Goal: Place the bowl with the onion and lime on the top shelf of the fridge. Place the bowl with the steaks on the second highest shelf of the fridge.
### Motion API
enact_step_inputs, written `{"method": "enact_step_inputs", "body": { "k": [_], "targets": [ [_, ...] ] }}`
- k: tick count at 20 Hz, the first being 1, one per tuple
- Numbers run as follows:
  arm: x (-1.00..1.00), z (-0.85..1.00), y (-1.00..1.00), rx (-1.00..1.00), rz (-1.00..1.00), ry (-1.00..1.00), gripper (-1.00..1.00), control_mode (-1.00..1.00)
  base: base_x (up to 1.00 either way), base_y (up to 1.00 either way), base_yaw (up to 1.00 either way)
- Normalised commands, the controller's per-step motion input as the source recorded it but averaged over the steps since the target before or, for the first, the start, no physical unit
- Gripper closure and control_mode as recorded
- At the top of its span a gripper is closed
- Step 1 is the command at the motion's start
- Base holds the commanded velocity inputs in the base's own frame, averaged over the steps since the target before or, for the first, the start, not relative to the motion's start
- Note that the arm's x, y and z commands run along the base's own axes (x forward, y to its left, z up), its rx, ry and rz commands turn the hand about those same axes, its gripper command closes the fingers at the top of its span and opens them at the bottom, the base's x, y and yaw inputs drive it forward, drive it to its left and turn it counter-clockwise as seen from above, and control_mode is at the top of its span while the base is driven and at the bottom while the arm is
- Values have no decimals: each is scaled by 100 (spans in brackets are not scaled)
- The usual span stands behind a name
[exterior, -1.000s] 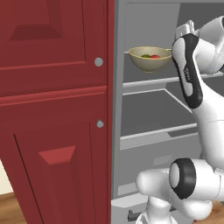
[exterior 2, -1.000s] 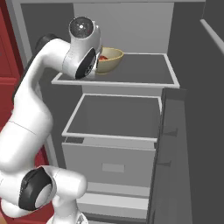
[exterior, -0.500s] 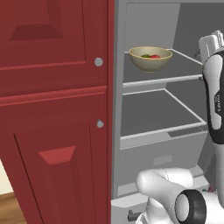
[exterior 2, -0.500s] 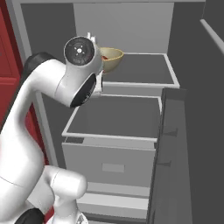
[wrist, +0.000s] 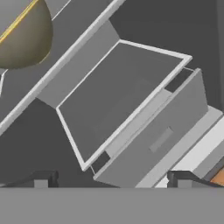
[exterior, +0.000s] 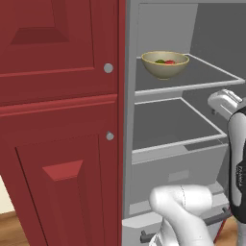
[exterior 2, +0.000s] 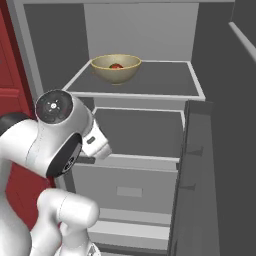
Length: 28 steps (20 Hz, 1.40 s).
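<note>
A tan bowl (exterior: pixel 165 65) (exterior 2: pixel 115 68) holding the green lime (exterior: pixel 159 61) and the red onion (exterior: pixel 170 62) (exterior 2: pixel 116 66) stands at the front left of the top shelf (exterior: pixel 206 72) (exterior 2: pixel 165 80) of the open fridge (exterior: pixel 211 29). The shelf below it (exterior: pixel 168 125) (exterior 2: pixel 140 130) (wrist: pixel 118 92) is bare. My gripper (wrist: pixel 111 179) is open and holds nothing, well back from the bowl (wrist: pixel 22 35), looking over the lower shelf. My arm (exterior 2: pixel 57 135) (exterior: pixel 238 158) is folded low in front of the fridge. The bowl with the steaks is out of view.
A grey drawer (exterior: pixel 178 166) (exterior 2: pixel 125 185) (wrist: pixel 157 140) sits under the lower shelf. The open fridge door (exterior 2: pixel 200 175) stands close on the right. Red cabinet doors (exterior: pixel 57 120) with round knobs flank the fridge on the left.
My arm has drawn back and down from the top shelf to the lower shelf's level. The bowl stays put on the top shelf. The gripper remains open.
</note>
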Motion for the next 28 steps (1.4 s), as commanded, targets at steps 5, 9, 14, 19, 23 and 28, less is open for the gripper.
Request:
{"method": "enact_step_inputs", "body": {
  "k": [5,9,14,19,23,28],
  "targets": [
    [-10,-7,0,-6,2,-8,-100,-100,0,0,0],
    [0,0,0,0,0,0,-100,100,-84,25,15],
    [0,0,0,0,0,0,-100,100,-100,54,26],
    [0,0,0,0,0,0,-100,100,-100,12,27],
    [0,0,0,0,0,0,-100,100,-100,-60,8],
    [0,0,0,0,0,0,-100,100,-100,-100,0]
  ]
}}
